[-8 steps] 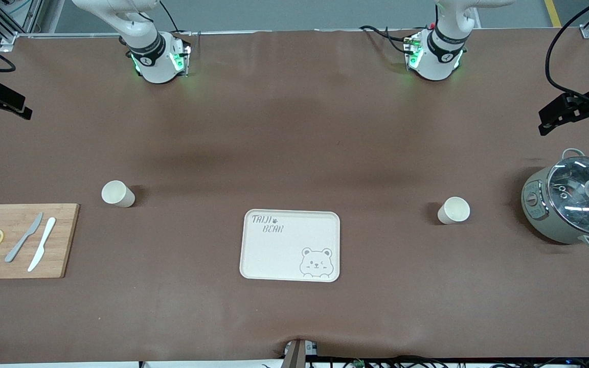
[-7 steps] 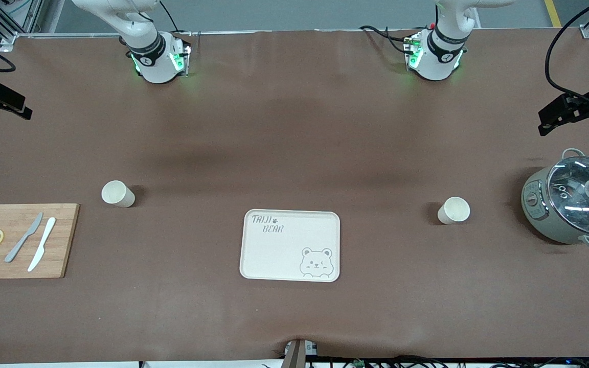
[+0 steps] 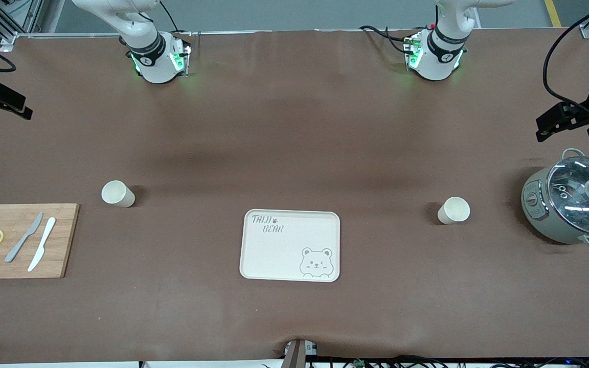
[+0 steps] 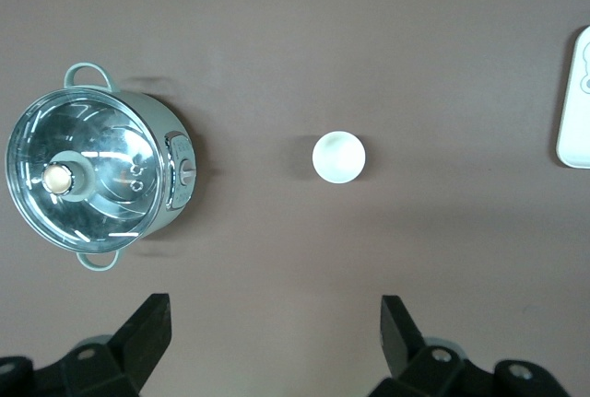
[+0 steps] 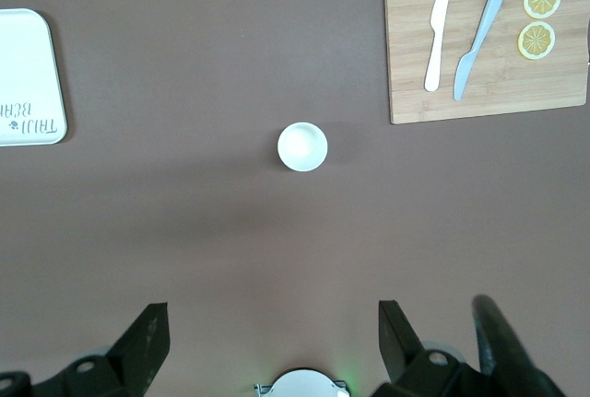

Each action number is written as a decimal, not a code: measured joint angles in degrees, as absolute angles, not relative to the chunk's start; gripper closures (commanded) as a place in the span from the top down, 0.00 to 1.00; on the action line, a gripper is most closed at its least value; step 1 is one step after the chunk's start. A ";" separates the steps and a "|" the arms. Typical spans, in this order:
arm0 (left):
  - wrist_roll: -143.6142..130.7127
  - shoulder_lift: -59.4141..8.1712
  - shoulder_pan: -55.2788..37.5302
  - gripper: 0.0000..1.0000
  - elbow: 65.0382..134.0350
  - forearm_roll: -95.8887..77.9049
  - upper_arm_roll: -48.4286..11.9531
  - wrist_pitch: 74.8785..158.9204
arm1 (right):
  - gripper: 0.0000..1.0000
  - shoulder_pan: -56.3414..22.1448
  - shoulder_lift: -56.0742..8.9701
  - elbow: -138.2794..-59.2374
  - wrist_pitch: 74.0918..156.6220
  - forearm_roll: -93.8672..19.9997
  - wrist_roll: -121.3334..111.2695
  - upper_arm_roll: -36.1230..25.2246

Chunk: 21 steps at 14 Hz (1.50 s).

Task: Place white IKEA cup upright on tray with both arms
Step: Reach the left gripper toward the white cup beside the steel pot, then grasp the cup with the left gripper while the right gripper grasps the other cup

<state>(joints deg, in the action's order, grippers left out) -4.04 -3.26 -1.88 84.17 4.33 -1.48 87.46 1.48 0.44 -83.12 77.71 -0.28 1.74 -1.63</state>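
Observation:
Two white cups stand upright on the brown table. One cup (image 3: 453,210) is toward the left arm's end and also shows in the left wrist view (image 4: 338,157). The other cup (image 3: 117,193) is toward the right arm's end and also shows in the right wrist view (image 5: 302,146). The cream tray (image 3: 274,255) with "TAIJI BEAR" lettering lies between them, nearer the front camera. My left gripper (image 3: 560,118) (image 4: 275,323) is open and empty, high above the table beside the pot. My right gripper (image 3: 0,99) (image 5: 272,328) is open and empty, high at the other end.
A grey-green pot (image 3: 570,204) with a glass lid stands at the left arm's end, also in the left wrist view (image 4: 92,180). A wooden cutting board (image 3: 62,240) with two knives and lemon slices lies at the right arm's end, also in the right wrist view (image 5: 484,84).
The left gripper has shifted slightly over the table's end near the pot. The right arm, cups and tray have not moved.

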 measured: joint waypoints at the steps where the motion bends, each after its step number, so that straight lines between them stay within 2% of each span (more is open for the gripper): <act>1: -4.12 -4.54 -1.40 1.00 84.17 4.33 -1.47 88.88 | 1.00 1.48 0.35 -83.13 77.77 -0.28 1.73 -1.62; 5: -5.71 -12.84 0.02 1.00 84.77 4.33 -1.55 96.47 | 1.00 1.27 -2.07 -83.05 78.28 -0.27 1.67 -1.32; 8: -11.53 -17.60 -0.69 1.00 88.04 4.33 -2.45 103.81 | 1.00 1.28 -3.44 -82.98 78.71 -0.14 1.67 -1.33; 12: -12.66 -19.93 -1.73 1.00 96.61 4.33 -2.88 114.56 | 1.00 1.59 -6.37 -82.96 79.37 -0.08 1.67 -1.54; 15: -12.67 -21.87 -1.87 1.00 100.99 4.33 -2.90 119.22 | 1.00 1.72 -7.48 -82.89 79.62 -0.05 1.68 -1.72; 21: -12.67 -25.13 -1.56 1.00 103.29 4.33 -2.90 123.54 | 1.00 3.18 -14.05 -83.42 83.11 -0.16 1.70 -1.89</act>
<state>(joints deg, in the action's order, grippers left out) -12.67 -25.13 -1.56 103.29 4.33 -2.90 123.54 3.18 -14.05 -83.42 83.11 -0.16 1.70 -1.89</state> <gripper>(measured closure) 0.000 0.000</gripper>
